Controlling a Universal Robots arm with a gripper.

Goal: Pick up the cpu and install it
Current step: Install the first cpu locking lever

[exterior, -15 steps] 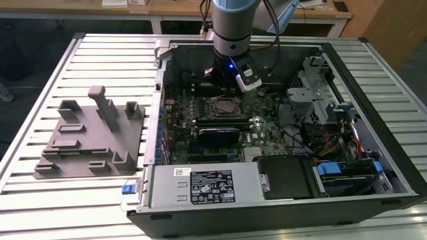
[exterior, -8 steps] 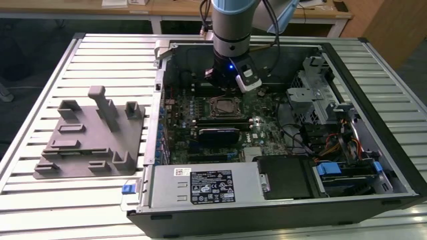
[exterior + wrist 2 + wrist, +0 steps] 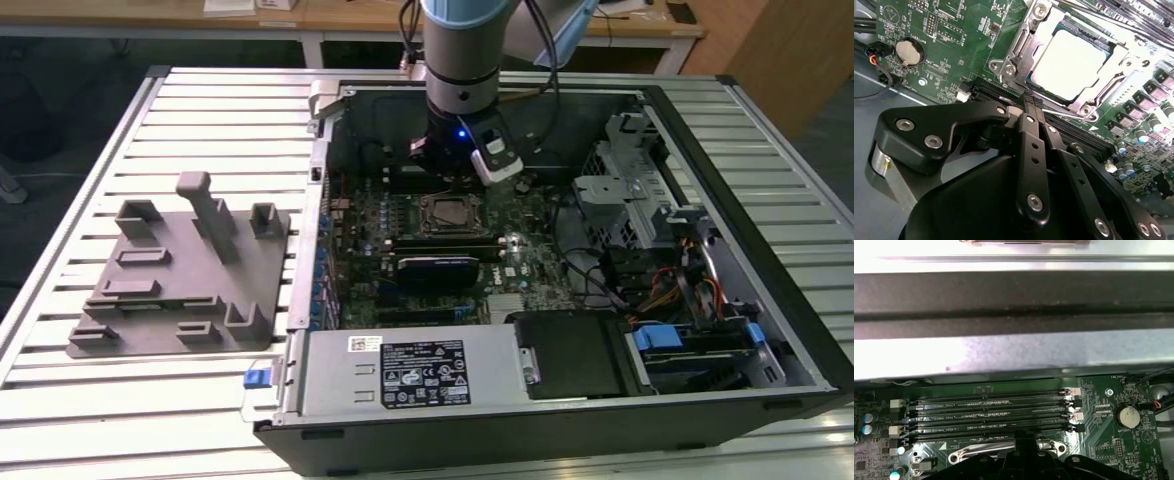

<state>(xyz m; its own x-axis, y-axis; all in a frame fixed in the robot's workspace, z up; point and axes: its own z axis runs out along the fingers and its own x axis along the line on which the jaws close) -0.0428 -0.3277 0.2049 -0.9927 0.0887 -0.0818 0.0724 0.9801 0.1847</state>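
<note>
Clearance is what I'd worry about if I were you. Your hand (image 3: 1031, 102) hangs low inside the computer case (image 3: 467, 445), fingers pinched together with nothing between them. The tips are just beside the socket frame (image 3: 1019, 47) and right over the memory slots (image 3: 989, 412). The cpu (image 3: 1069, 62) isn't in the hand at all: it's lying flat in the socket, silvery top up, metal frame around it. My guess at the risk: any sideways drift at this height could drag those tips across the frame or the slot clips. A knock there could nudge the chip if it isn't fully down on its seat, which I honestly can't tell from here. Can't make out a latched lever either. As for views, the second wrist view gives you the chip's top and the fingertips together. The first wrist view gives you the row of slots, the coin battery (image 3: 1128, 415) and the case wall (image 3: 1004, 355) close behind, so that's your check for bumping the wall. The exterior view gives the layout: arm (image 3: 461, 50) upright over the board, loose cables (image 3: 594, 275) toward the exterior view's right, grey fixture (image 3: 174, 280) well apart on the table (image 3: 134, 400) at the exterior view's left.
</note>
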